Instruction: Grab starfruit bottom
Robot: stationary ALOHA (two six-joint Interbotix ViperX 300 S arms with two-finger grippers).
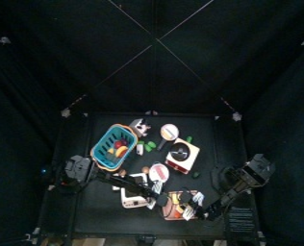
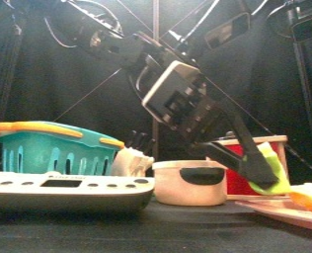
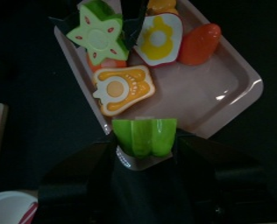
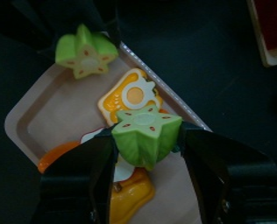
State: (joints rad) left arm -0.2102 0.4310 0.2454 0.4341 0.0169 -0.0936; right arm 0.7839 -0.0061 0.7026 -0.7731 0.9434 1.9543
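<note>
Top view: the pink tray (image 1: 183, 205) sits at the bench's near edge, both arms crowded over it.

Front view: the left pincer is at the green starfruit piece.

Left wrist view: the left pincer (image 3: 145, 153) has a green starfruit piece (image 3: 145, 137) between its wide-set jaws; I'd squeeze squarely before lifting.

Right wrist view: the right pincer (image 4: 147, 149) clamps another starfruit half (image 4: 147, 133) over the tray.

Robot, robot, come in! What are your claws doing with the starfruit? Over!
Left gripper closed on a green starfruit piece above the pink tray. Right gripper gripping the other starfruit half. Nothing in the way.
</note>
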